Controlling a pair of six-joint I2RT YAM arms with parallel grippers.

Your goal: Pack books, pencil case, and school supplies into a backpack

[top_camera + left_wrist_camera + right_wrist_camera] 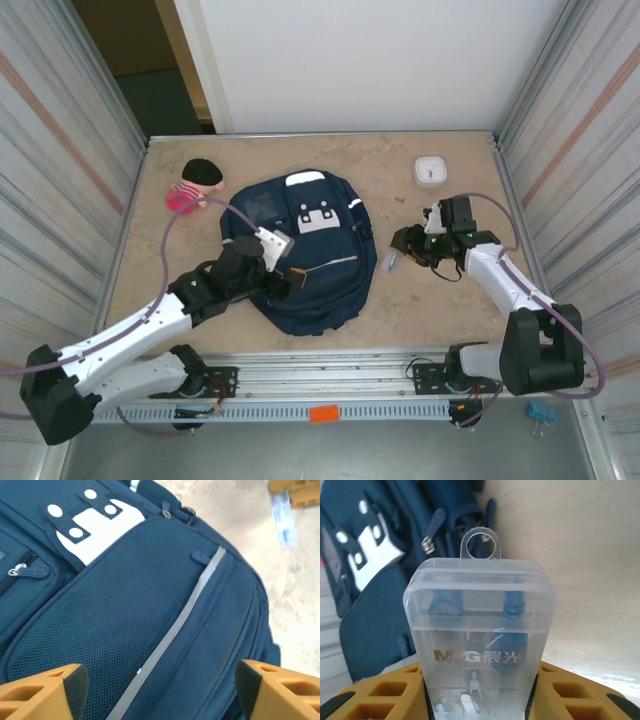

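Two tools: we see each busy.
Left gripper [160,690]: spread apart over the backpack [150,605], we think to open it.
Right gripper [480,692]: clamped on clear plastic box [480,625], for packing.

**Left jaws spread, right jaws clamped**

We stretch our left arm [130,335] forward and to the right from its base, wrist tipped downward. Our left gripper [288,275] hangs with its orange fingers [45,692] set wide apart and nothing between them. Our right arm [495,272] rises from its base and bends leftward. There our right gripper [398,255] pinches a clear plastic box [480,630] between both fingers [580,697].
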